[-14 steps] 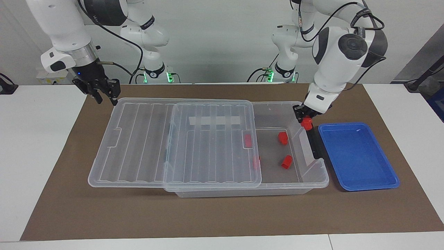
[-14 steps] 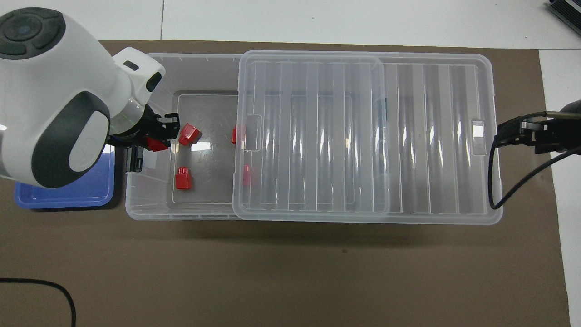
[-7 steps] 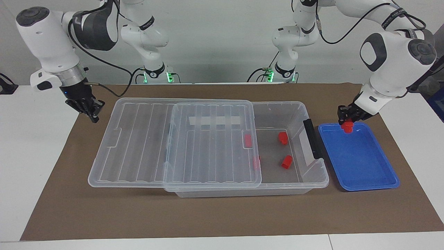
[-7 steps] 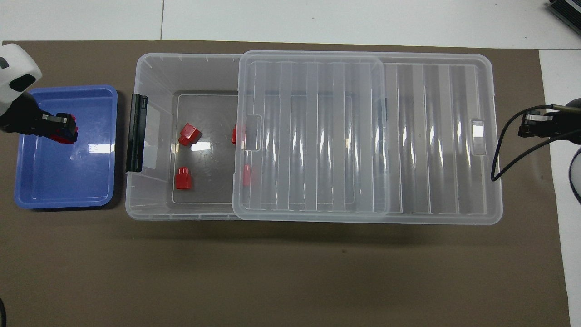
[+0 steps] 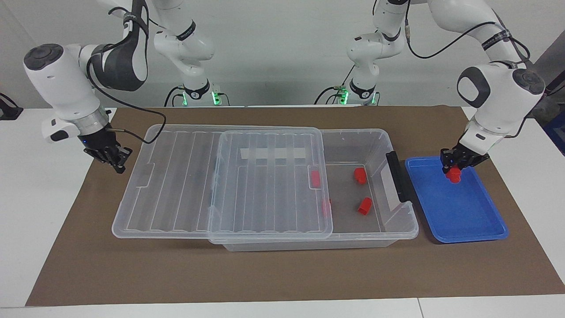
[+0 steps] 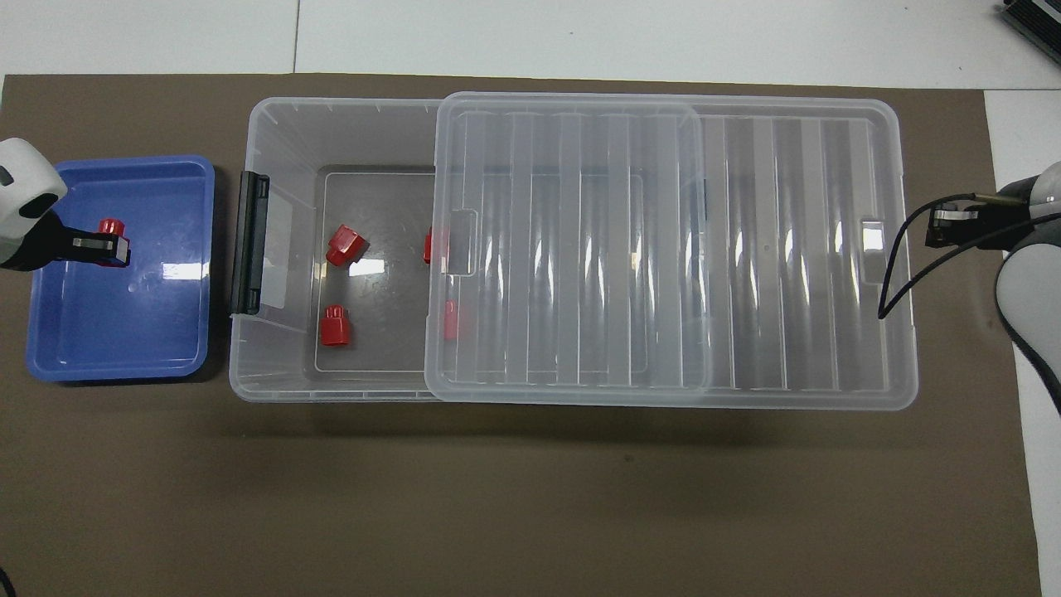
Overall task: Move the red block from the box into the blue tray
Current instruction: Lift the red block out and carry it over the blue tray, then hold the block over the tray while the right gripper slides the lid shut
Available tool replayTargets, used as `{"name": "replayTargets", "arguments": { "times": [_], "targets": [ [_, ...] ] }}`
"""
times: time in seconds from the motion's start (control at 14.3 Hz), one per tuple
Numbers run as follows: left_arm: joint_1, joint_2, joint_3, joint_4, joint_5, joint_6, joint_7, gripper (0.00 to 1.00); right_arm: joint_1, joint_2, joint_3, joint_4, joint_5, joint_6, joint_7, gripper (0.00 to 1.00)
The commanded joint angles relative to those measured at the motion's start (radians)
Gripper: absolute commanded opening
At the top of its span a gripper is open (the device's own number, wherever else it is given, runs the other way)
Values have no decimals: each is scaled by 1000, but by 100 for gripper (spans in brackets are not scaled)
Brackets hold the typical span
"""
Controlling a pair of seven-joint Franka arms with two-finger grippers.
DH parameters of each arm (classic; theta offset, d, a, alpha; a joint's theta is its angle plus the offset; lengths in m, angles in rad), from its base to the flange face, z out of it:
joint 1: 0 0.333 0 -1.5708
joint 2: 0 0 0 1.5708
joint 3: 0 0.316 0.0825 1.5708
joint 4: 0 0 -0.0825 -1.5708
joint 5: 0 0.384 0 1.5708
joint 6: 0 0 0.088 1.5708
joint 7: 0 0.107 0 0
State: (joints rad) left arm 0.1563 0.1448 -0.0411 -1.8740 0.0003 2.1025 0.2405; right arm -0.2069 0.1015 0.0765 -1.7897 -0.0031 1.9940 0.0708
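Two views of one worktop (image 5: 282, 274). Facing view: left gripper (image 5: 454, 170), jaws closed on the red block (image 5: 453, 175), well above the blue tray (image 5: 463, 221). Right gripper (image 5: 115, 160) waits beside the lid (image 5: 176, 176); jaw state cannot be told. Overhead view: the box (image 6: 282, 141), lid slid toward the right arm's end, holds four red blocks (image 6: 335, 325), two under the lid's edge.

no readable text, labels, brands or numbers on anything in view
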Motion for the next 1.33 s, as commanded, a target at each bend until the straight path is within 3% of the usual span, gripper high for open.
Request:
{"name": "replayTargets", "arguments": {
  "times": [0.0,0.35,0.77,1.26],
  "targets": [
    [25,-10,-6,-85,-14,115,19,2,-11,-6,5,-65,8,68,-42,0],
    [101,61,-6,-140,-14,244,79,3,4,-5,5,-71,2,71,-37,0],
    [100,150,-8,-145,-16,344,63,5,50,-5,14,-71,0,55,-45,0],
    [103,173,-6,-146,-16,373,63,7,182,-16,17,-71,5,-3,-45,0]
  ]
}}
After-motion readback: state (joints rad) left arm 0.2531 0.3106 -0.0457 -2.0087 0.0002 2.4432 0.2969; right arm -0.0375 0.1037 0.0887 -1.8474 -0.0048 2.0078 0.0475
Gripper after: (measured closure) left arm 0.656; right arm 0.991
